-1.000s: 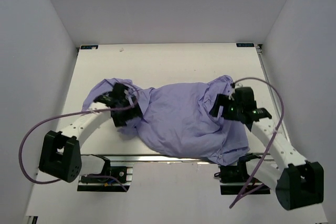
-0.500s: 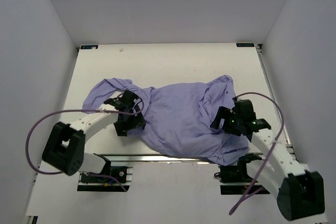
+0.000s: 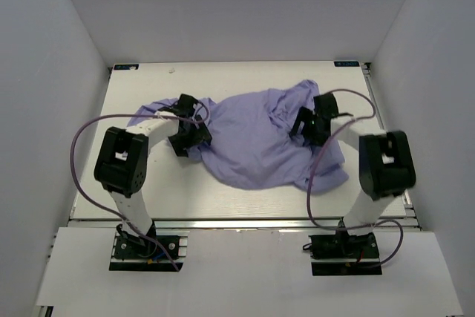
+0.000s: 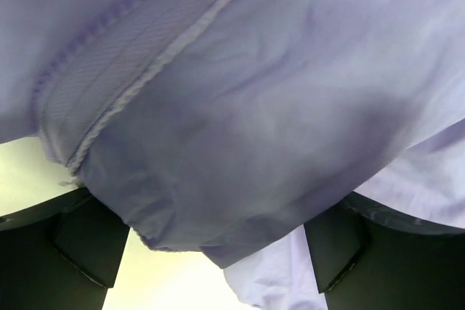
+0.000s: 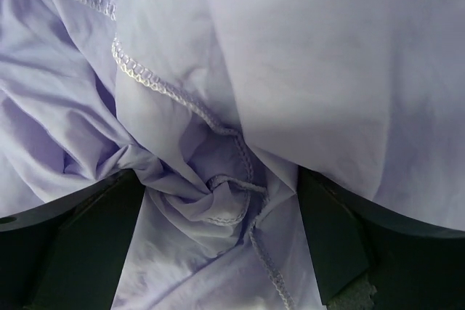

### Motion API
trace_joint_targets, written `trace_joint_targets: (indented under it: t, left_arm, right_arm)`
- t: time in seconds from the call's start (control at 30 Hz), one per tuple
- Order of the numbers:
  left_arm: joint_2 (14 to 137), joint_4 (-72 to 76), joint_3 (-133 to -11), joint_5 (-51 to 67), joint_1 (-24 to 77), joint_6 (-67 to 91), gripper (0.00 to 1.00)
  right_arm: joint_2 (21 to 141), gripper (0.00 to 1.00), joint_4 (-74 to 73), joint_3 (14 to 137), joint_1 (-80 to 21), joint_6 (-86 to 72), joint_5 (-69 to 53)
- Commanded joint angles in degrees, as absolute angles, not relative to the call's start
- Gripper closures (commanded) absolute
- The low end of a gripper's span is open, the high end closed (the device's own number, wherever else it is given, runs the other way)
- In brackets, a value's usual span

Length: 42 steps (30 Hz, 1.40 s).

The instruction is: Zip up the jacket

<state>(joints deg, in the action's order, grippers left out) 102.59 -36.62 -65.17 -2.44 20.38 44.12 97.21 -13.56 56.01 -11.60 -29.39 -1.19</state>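
Observation:
The lavender jacket (image 3: 256,139) lies crumpled in the middle of the table, with one sleeve trailing left. My left gripper (image 3: 190,137) rests at its left edge. In the left wrist view its fingers (image 4: 80,241) stand wide apart, with a hemmed fold of jacket (image 4: 240,143) hanging between them. My right gripper (image 3: 306,125) sits on the jacket's right side. Its fingers (image 5: 330,241) are also wide apart, around a bunched knot of stitched fabric (image 5: 218,194). No zipper slider shows in any view.
The white table (image 3: 245,83) is walled in by grey panels on three sides. A metal rail (image 3: 245,220) runs along the near edge by the arm bases. Purple cables (image 3: 85,139) loop beside both arms.
Both arms have swung away from the near edge toward the table's middle. The jacket has moved with them, off the front rail, and is bunched more tightly.

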Motion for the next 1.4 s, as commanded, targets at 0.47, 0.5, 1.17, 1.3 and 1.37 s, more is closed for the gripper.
trace_joint_targets:
  t: [0.47, 0.5, 1.17, 1.3, 1.37]
  left_arm:
    - [91.14, -40.6, -64.6, -4.22, 6.87, 39.9, 0.02]
    - [91.58, -39.91, -64.08, -3.26, 5.64, 40.25, 0.02]
    - [103.54, -19.78, -60.29, 17.48, 1.41, 39.2, 0.58]
    - [102.22, -19.25, -59.94, 17.93, 1.41, 39.02, 1.0]
    - [100.39, -19.34, -59.77, 18.02, 1.41, 38.85, 1.0]
  right_arm:
    - [87.46, 0.11, -22.94, 65.84, -1.18, -23.99, 0.64]
    - [86.67, 0.11, -21.72, 64.61, 0.51, -25.3, -0.17]
    - [111.44, 0.18, -1.32, 68.99, 12.57, -32.6, -21.71]
    - [111.62, 0.21, -1.76, 71.02, 12.57, -31.65, -21.18]
    - [111.1, 0.23, -2.28, 71.37, 12.66, -30.85, -21.01]
